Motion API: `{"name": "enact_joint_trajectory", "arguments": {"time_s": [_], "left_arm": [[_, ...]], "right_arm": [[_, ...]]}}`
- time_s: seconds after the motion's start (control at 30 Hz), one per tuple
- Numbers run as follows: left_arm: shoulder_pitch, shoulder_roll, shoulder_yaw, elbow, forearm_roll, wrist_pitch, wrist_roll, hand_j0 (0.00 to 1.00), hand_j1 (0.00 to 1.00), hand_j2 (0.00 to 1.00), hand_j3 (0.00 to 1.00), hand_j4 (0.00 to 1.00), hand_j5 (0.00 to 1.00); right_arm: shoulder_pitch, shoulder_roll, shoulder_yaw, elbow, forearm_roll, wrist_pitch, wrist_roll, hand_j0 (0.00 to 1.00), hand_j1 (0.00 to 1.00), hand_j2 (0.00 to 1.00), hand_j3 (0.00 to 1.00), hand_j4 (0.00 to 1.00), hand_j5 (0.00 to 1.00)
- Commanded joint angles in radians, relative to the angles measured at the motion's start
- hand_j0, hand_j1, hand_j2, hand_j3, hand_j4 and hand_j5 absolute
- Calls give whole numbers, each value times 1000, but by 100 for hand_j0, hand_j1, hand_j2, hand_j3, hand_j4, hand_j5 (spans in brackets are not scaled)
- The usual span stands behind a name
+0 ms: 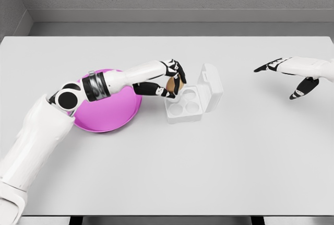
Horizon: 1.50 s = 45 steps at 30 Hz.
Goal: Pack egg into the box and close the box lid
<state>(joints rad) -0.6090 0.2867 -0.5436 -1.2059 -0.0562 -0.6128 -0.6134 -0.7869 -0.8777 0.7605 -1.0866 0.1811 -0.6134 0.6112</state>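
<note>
Head view of the packing step. The left hand, reaching in across the magenta plate, had its fingers curled around the brown egg, which was held clear of the bench and only partly visible between thumb and fingertips. The white box stood just beside the plate's right rim, its lid hinged open and tilted back on the far right side, so that the tray's round cells faced upward. The relation governing the next move was vertical and slightly lateral: the egg hung over the tray's near-left back corner, at or just above the rear-left cell, so the target lay below the fingers and perhaps a little to their right. Whether the egg already touched the cell rim could not be told from this view. The egg's long axis appeared roughly upright, which suited a straight descent into the cell. The right hand hovered well apart to the right of the box, fingers spread and holding nothing; it lay on the lid's side and seemed the better placed of the two to fold the lid over once the egg was seated. The chief risk was judged to be releasing off-centre onto the rim.
</note>
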Motion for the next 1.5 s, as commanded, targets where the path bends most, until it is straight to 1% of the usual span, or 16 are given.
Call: {"name": "enact_joint_trajectory", "arguments": {"time_s": [0.0,0.07,0.2,0.27,0.37,0.47,0.63,0.8,0.9,0.97,1.0,1.03,1.07,1.2,1.47], "left_arm": [[2,-6,4,14,18,2,3,26,26,26,26,26,26],[6,-11,4,14,53,2,3,26,26,26,26,26,26],[12,-12,4,16,70,2,3,26,26,26,26,26,26],[25,-15,5,17,76,2,3,26,26,26,26,26,26],[26,-15,7,40,82,2,3,26,26,26,26,26,26],[26,-26,7,60,134,2,3,26,26,26,26,26,26],[40,-69,7,91,139,2,3,26,26,26,26,26,26],[64,-69,8,92,157,2,3,26,26,26,26,26,26],[64,-67,8,97,162,2,3,26,26,26,26,26,26],[64,-69,8,114,162,2,3,26,26,26,26,26,26],[64,-69,7,121,162,2,32,26,26,26,26,26,26],[64,-81,5,150,157,2,64,26,26,26,26,26,26],[64,-90,7,178,157,2,67,26,26,26,26,26,26],[63,-106,8,180,160,2,69,26,26,26,26,26,26],[77,-101,7,177,159,2,67,26,26,26,26,26,26]], "right_arm": [[0,-1,-1,1,-5,3,0,100,100,100,100,100,100],[0,-3,-1,1,-6,3,0,100,100,100,100,100,100],[0,-1,-1,1,-6,3,0,100,100,100,100,100,100],[2,-1,-1,-1,-5,3,0,100,100,100,100,100,100],[0,-3,-1,-1,-5,3,0,100,100,100,100,100,100],[0,-3,-1,-1,-5,3,0,100,100,100,100,100,100],[0,-3,-1,-1,-5,3,0,100,100,100,100,100,100],[0,-3,-1,-1,-5,3,0,100,100,100,100,100,100],[0,-3,-1,-1,-5,3,0,100,100,100,100,100,100],[0,-3,-1,-2,-6,3,0,100,100,100,100,100,100],[0,-3,-1,-2,-5,3,0,100,100,100,100,100,100],[0,-3,-1,-2,-6,3,0,100,100,100,100,100,100],[0,-3,-1,-2,-5,3,0,100,100,100,100,100,100],[0,-4,-1,-2,-5,3,0,100,100,100,100,100,100],[0,-4,-1,-2,-5,3,0,100,100,100,100,100,100]]}}
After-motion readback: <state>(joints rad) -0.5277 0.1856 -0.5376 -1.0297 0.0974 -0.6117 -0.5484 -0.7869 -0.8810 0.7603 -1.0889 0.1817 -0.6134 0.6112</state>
